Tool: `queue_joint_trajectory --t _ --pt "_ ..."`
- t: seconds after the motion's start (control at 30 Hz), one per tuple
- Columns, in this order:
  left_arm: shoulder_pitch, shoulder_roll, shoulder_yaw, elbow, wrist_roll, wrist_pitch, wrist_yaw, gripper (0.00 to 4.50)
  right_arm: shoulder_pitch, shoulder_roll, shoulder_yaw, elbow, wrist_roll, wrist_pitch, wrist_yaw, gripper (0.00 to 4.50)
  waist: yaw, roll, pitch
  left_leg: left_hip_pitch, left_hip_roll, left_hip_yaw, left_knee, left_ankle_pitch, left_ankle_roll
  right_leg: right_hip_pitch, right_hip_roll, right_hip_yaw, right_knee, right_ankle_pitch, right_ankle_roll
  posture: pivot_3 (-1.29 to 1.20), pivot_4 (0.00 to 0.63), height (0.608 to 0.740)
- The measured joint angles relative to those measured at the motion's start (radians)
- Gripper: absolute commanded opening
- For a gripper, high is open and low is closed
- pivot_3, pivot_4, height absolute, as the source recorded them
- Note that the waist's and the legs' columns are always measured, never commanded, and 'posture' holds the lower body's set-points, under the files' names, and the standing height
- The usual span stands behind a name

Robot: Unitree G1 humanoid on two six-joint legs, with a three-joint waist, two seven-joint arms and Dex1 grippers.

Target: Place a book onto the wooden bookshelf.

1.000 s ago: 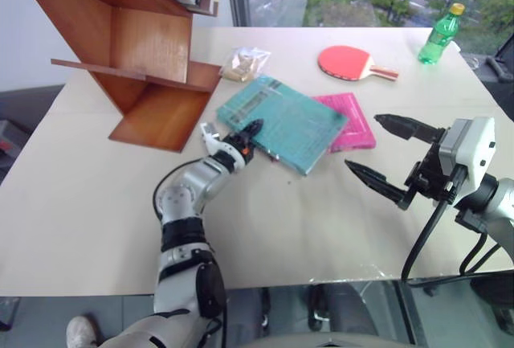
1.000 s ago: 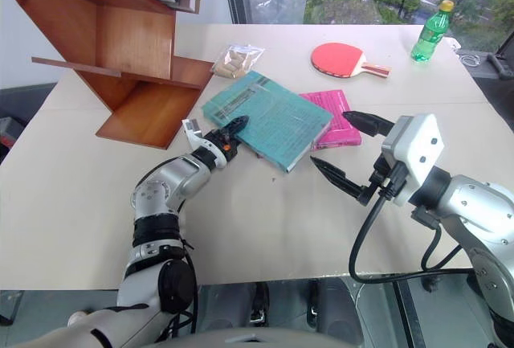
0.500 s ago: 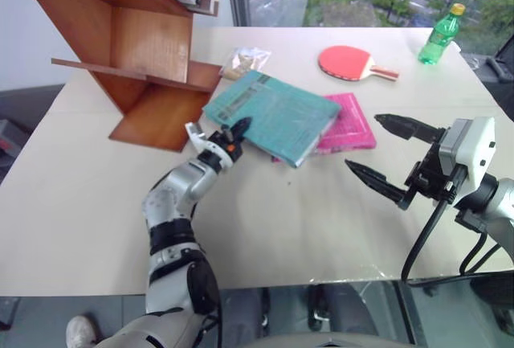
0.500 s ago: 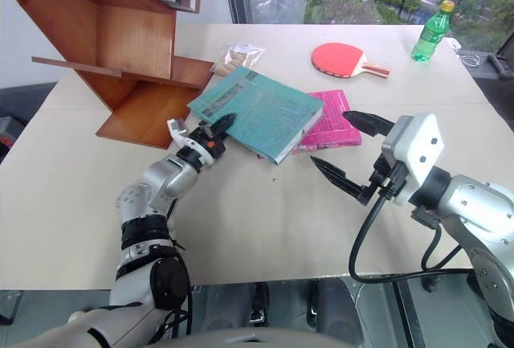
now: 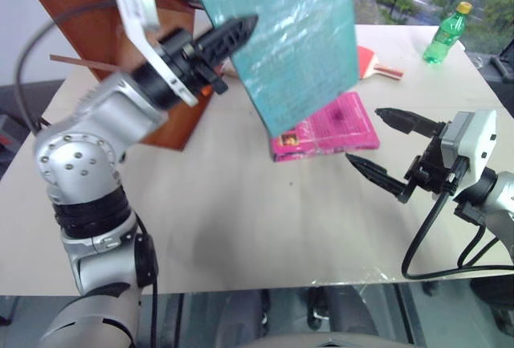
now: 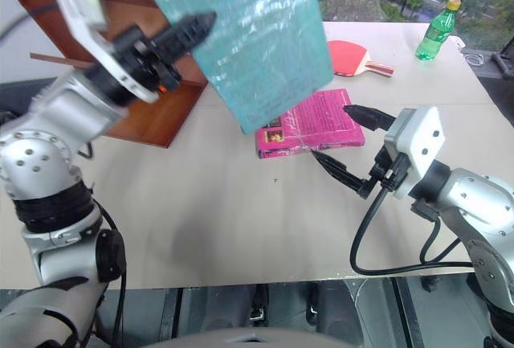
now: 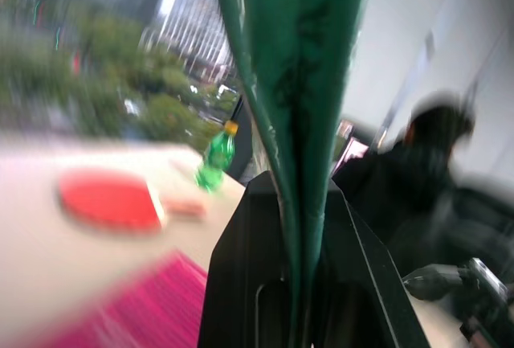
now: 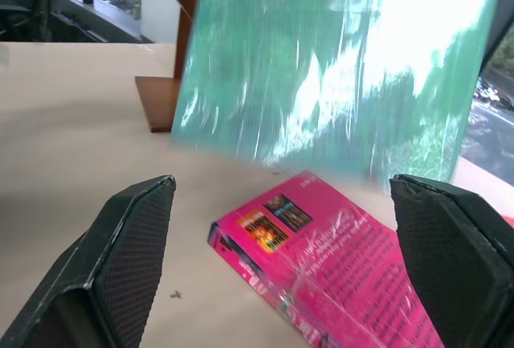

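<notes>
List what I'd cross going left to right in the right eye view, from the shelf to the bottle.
wooden bookshelf → left gripper shut on the book → book, lifted clear of the table → pink book → right gripper, fingers open → green bottle.

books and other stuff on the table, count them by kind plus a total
books: 2, the teal book held up off the table and the pink book lying flat
table tennis paddle: 1
green bottle: 1
wooden bookshelf: 1
total: 5
</notes>
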Motion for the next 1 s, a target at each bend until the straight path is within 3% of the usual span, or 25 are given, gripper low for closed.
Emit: queue_joint_trajectory --t 0.03,0.1,0.3,0.5,0.57,0.77,0.9,1.0 --pt "0.0 0.137 -0.057 0.014 0.185 -0.143 -0.113 0.07 -0.005 0.002 0.001 0.016 -0.006 -0.016 0.01 4.38 -0.004 0.002 0.001 0.0 0.0 0.002 -0.002 0.0 -0.001 -0.001 0.003 0.002 -0.001 0.0 0.0 0.0 0.15 0.74" --pt "-0.001 0.227 -0.062 0.064 0.347 -0.337 -0.24 0.07 -0.015 0.01 0.013 0.042 -0.02 -0.029 0.018 4.38 -0.001 0.006 0.001 0.001 0.002 0.002 -0.002 0.0 -0.001 -0.002 0.003 0.002 0.0 0.0 0.0 0.0 0.15 0.74" --pt "0.036 0.498 0.007 0.264 0.533 -0.69 -0.616 0.07 -0.053 0.043 0.056 0.128 -0.055 -0.091 0.07 4.38 0.006 0.007 0.003 -0.004 0.002 0.003 -0.002 0.0 -0.001 -0.006 0.001 0.002 -0.002 -0.001 0.002 0.0 0.15 0.74" --pt "0.079 0.678 0.013 0.515 0.725 -0.917 -0.71 0.07 -0.134 0.064 0.095 0.202 -0.082 -0.134 0.115 4.38 0.002 0.006 0.004 -0.004 0.002 0.005 -0.003 0.0 0.0 -0.008 0.002 0.003 0.0 -0.002 0.002 0.0 0.15 0.74" --pt "0.085 0.696 0.003 0.621 0.799 -0.953 -0.71 0.07 -0.154 0.065 0.103 0.224 -0.096 -0.138 0.127 4.38 0.004 0.006 0.004 -0.005 0.003 0.005 -0.003 0.0 0.0 -0.009 0.002 0.003 0.001 -0.002 0.002 0.0 0.15 0.74" --pt "0.049 0.686 -0.075 0.646 0.878 -0.99 -0.693 0.07 -0.209 0.07 0.124 0.212 -0.102 -0.137 0.125 4.38 0.005 0.005 0.004 -0.003 0.003 0.007 -0.002 0.0 0.0 -0.009 0.002 0.005 0.003 -0.002 0.002 0.0 0.15 0.74" --pt "-0.039 0.575 -0.169 0.727 0.965 -1.017 -0.653 0.07 -0.237 0.079 0.142 0.194 -0.108 -0.135 0.119 4.38 0.003 0.006 0.004 -0.002 0.004 0.008 -0.002 0.0 0.0 -0.009 0.003 0.006 0.006 -0.002 0.002 0.0 0.15 0.74" --pt "-0.088 0.527 -0.196 0.779 0.988 -1.025 -0.653 1.13 -0.262 0.083 0.153 0.172 -0.109 -0.131 0.115 4.38 0.003 0.006 0.004 -0.002 0.005 0.008 0.0 0.0 0.0 -0.009 0.003 0.006 0.007 -0.001 0.002 0.0 0.15 0.74"
